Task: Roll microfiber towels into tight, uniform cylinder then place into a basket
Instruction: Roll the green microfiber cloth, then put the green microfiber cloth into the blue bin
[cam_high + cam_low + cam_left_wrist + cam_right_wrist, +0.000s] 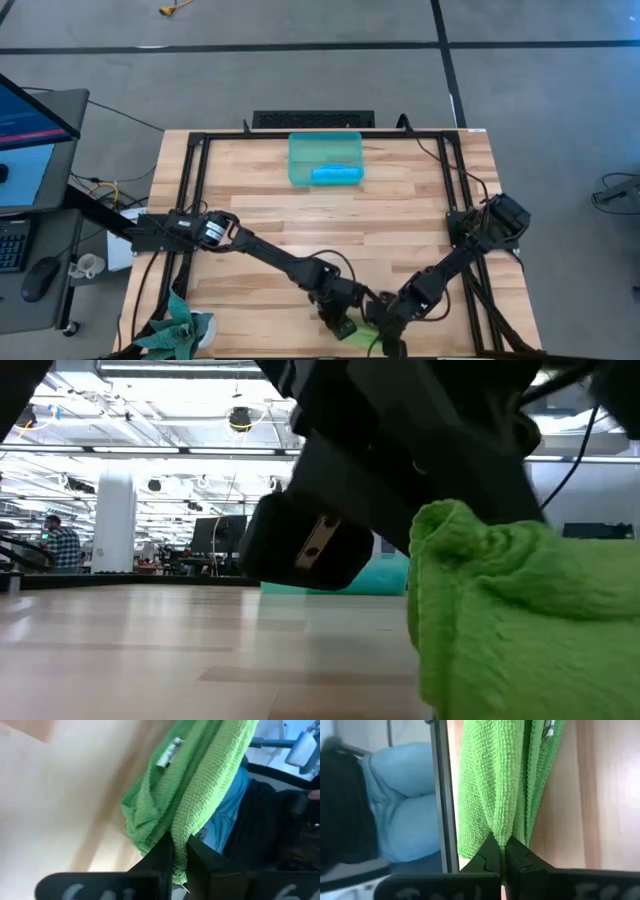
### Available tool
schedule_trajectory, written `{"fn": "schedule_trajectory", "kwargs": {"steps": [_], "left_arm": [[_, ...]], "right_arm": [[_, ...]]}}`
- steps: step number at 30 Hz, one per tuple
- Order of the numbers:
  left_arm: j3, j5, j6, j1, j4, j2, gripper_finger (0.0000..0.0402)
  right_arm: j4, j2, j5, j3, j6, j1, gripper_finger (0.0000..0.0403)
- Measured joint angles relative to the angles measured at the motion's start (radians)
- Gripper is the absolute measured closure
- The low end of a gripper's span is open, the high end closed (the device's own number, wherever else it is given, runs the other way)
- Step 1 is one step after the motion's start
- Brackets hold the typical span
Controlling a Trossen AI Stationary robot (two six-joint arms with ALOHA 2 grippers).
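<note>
Both grippers, left gripper (pixel 179 851) and right gripper (pixel 504 851), are clamped on the lime green towel (pixel 366 327) at the table's (pixel 420 200) near edge; keep tension even and lift together; the blue towel (pixel 336 174) lies rolled in the basket (pixel 300 160); the green towel's spread is cut off from above.

Most of the table (pixel 260 215) is bare wood, so there's loads of room through the middle. The basket (pixel 300 160) sits at the far edge with a blue towel (pixel 336 175) in it. The near edge is crowded: left gripper (pixel 345 328) and right gripper (pixel 385 326) both pinch the green towel (pixel 366 328) there.
</note>
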Motion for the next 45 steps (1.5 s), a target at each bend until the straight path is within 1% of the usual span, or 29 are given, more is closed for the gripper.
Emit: {"fn": "schedule_trajectory", "kwargs": {"steps": [3, 8, 12, 16, 22, 26, 29, 33, 37, 40, 45], "left_arm": [[0.001, 0.010, 0.016, 0.020, -0.015, 0.000, 0.0382], [0.001, 0.009, 0.082, 0.031, -0.020, 0.000, 0.0378], [0.001, -0.052, 0.121, 0.024, -0.028, 0.000, 0.0365], [0.001, -0.096, 0.170, 0.012, -0.034, -0.002, 0.0343], [0.002, -0.106, 0.195, 0.009, -0.034, -0.002, 0.0293], [0.002, -0.103, 0.243, 0.010, -0.033, -0.002, 0.0262], [0.002, -0.088, 0.283, 0.011, -0.033, -0.003, 0.0249], [0.001, -0.088, 0.331, 0.012, -0.035, -0.008, 0.0247], [0.000, -0.156, 0.363, 0.004, -0.061, -0.036, 0.0250], [-0.001, -0.224, 0.381, -0.013, -0.093, -0.068, 0.0251], [-0.001, -0.339, 0.382, -0.056, -0.145, -0.113, 0.0251]], "right_arm": [[0.056, 0.009, -0.022, -0.028, 0.049, -0.012, 0.0392], [0.059, 0.010, -0.015, -0.031, 0.063, -0.013, 0.0386], [0.049, 0.010, -0.013, -0.032, 0.059, -0.014, 0.0391], [0.044, 0.010, -0.009, -0.032, 0.058, -0.014, 0.0387], [0.043, 0.010, -0.006, -0.032, 0.037, -0.015, 0.0390], [0.043, 0.010, -0.005, -0.032, 0.036, -0.015, 0.0388], [0.043, 0.010, -0.004, -0.032, 0.036, -0.015, 0.0384], [0.043, 0.010, -0.003, -0.032, 0.036, -0.015, 0.0389], [0.041, 0.010, -0.003, -0.032, 0.037, -0.015, 0.0388], [0.041, 0.010, -0.003, -0.032, 0.037, -0.015, 0.0385], [0.036, 0.010, -0.006, -0.032, 0.037, -0.015, 0.0391]]}}
